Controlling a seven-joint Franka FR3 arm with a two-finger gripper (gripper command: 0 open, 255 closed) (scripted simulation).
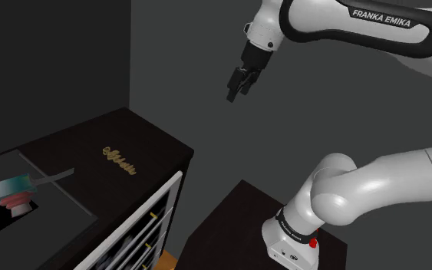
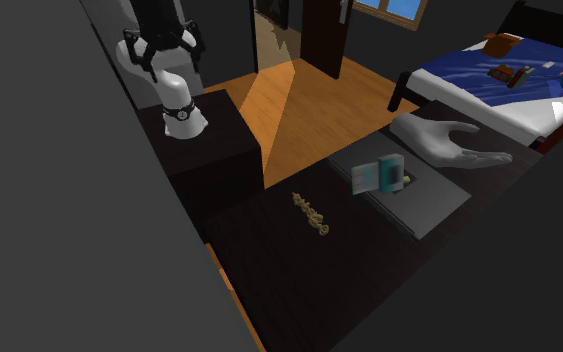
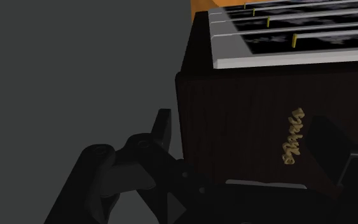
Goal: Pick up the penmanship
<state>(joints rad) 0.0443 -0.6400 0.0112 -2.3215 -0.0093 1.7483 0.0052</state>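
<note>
Reaching the gold lettering (image 1: 119, 160), lying flat on the dark counter (image 1: 151, 146) at eight o'clock from the high gripper (image 1: 238, 92), whose jaws stand apart, probably calls for a straight descent straddling its narrow width.

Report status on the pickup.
Gripper open, raised, empty. Gold script flat on dresser, untouched. Teal box on grey pad, apart from script.
</note>
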